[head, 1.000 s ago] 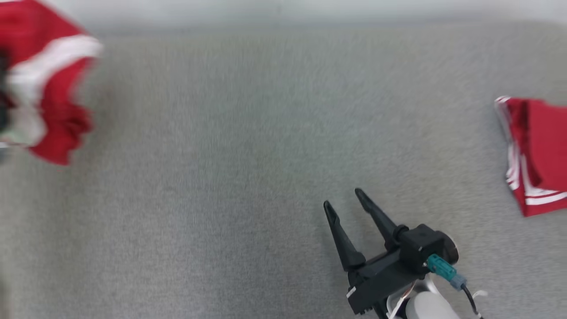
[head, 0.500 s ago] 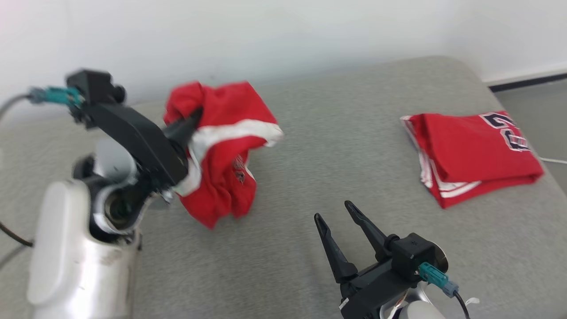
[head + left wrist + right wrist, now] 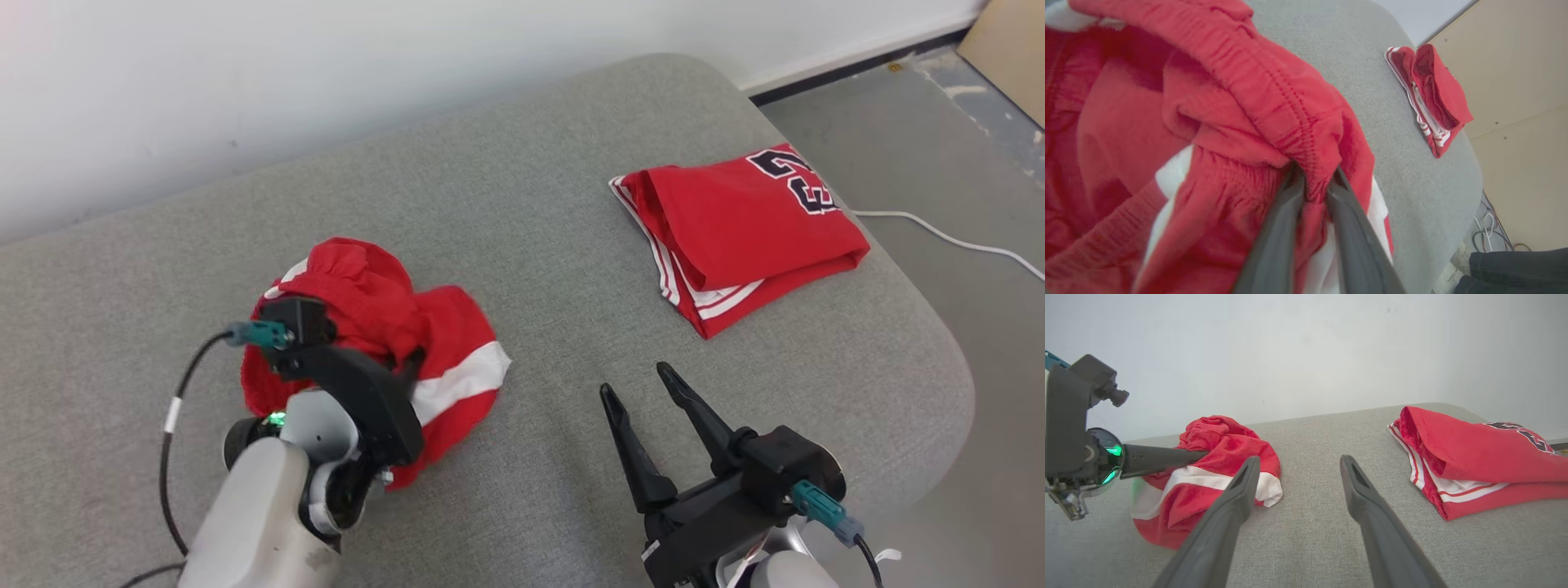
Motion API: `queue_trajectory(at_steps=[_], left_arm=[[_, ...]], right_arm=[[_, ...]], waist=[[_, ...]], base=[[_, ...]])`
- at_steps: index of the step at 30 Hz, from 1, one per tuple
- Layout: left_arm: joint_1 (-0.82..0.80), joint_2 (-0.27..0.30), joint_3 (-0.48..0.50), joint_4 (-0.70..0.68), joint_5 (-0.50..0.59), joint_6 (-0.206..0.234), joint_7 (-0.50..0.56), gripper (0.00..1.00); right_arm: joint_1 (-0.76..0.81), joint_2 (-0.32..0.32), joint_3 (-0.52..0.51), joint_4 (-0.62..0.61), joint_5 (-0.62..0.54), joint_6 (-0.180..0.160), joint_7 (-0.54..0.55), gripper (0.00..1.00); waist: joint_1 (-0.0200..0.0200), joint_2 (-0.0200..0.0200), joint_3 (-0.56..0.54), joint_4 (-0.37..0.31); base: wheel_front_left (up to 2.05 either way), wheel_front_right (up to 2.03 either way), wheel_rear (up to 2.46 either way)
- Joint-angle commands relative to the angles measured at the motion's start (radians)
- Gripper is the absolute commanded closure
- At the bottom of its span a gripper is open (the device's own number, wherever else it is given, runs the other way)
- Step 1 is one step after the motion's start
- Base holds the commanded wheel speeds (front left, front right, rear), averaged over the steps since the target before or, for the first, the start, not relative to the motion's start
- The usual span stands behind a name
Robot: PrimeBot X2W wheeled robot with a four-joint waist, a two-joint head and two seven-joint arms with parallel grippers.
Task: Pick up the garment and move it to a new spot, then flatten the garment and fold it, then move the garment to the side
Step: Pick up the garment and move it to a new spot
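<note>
The garment (image 3: 367,302) is red (white band across it, elastic waistband bunched on top), crumpled in a heap resting on the left half of the grey bench (image 3: 555,245), well apart from its far edge.
</note>
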Motion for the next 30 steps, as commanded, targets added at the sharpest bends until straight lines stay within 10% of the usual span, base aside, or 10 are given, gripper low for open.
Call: queue_trajectory(at_steps=[1, 16, 30], left_arm=[[0.013, 0.003, -0.021, 0.038, 0.020, -0.003, -0.040, 0.00], [0.119, 0.027, -0.023, -0.019, 0.105, -0.014, -0.595, 0.00], [0.480, 0.074, 0.133, -0.323, 0.199, 0.006, -0.672, 0.00]], right_arm=[[0.010, 0.001, -0.009, -0.003, -0.005, -0.003, -0.003, 0.00], [0.097, 0.000, -0.146, -0.016, -0.051, -0.003, 0.028, 0.00], [0.161, 0.000, -0.224, -0.019, -0.086, -0.003, 0.040, 0.00]], waist=[[0.0000, 0.0000, 0.017, -0.007], [0.0000, 0.0000, -0.119, 0.181], [0.0000, 0.0000, -0.191, 0.274]], base=[[0.00, 0.00, 0.00], [0.00, 0.00, 0.00], [0.00, 0.00, 0.00]])
